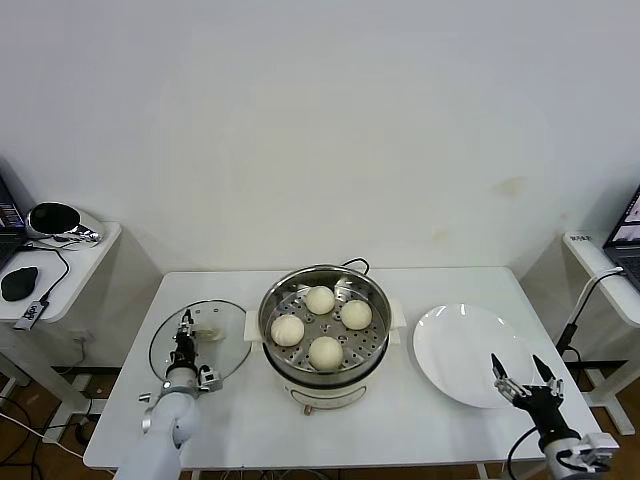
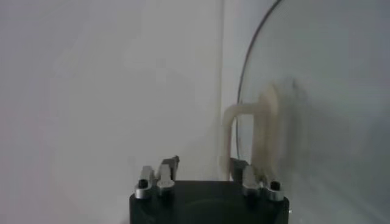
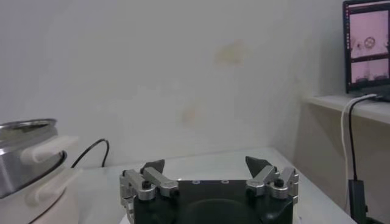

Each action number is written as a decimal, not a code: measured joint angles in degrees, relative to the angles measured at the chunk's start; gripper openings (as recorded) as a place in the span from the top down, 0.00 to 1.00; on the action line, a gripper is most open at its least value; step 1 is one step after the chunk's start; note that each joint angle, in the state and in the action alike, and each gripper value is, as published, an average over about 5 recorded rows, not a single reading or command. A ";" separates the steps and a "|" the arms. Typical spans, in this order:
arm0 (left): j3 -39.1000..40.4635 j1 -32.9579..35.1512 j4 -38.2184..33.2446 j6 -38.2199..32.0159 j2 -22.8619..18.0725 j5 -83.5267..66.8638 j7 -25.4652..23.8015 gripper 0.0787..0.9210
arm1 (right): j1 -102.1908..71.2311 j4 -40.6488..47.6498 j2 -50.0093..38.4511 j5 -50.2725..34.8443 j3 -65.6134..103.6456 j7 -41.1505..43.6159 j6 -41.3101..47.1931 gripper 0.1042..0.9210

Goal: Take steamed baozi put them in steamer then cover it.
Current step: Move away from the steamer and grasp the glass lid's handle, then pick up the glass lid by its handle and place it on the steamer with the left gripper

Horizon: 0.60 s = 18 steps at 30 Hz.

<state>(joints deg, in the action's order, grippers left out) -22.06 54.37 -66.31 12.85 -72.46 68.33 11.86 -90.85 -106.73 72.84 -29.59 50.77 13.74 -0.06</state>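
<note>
Several cream-white baozi [image 1: 320, 299] lie on the perforated tray inside the shiny steamer [image 1: 268, 310] at the table's middle. The steamer stands uncovered. The clear glass cover [image 1: 228, 350] lies flat on the table to the steamer's left. My left gripper [image 1: 185, 330] is down on the cover, right beside its cream handle [image 1: 207, 332]. In the left wrist view the handle [image 2: 267, 122] rises from the glass [image 2: 317, 91] just off one side of the left gripper [image 2: 204, 163]. My right gripper [image 1: 521, 372] hovers open at the plate's near right edge, holding nothing.
A flat white plate [image 1: 460, 350] lies bare to the right of the steamer. The steamer's white side handle [image 3: 46, 149] and black cord [image 3: 91, 152] show in the right wrist view. Side tables with electronics stand off both ends of the table.
</note>
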 measured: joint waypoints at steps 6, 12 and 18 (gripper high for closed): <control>-0.16 0.71 -0.53 -0.13 -0.07 -0.46 0.16 0.84 | 0.13 -0.11 -0.07 0.00 0.11 -0.07 -0.02 0.12; -1.08 2.18 -2.97 0.43 0.42 -0.86 -0.26 0.93 | 0.43 -0.19 0.15 -0.01 0.08 -0.10 -0.21 0.12; -2.94 5.21 -8.15 1.53 0.91 -2.17 -1.14 0.93 | 0.97 -0.39 0.91 -0.26 0.34 -0.12 -0.17 0.12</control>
<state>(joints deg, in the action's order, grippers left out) -25.00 59.58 -74.46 14.38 -71.56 66.17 10.72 -89.87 -107.12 73.75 -29.85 51.11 13.62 -0.23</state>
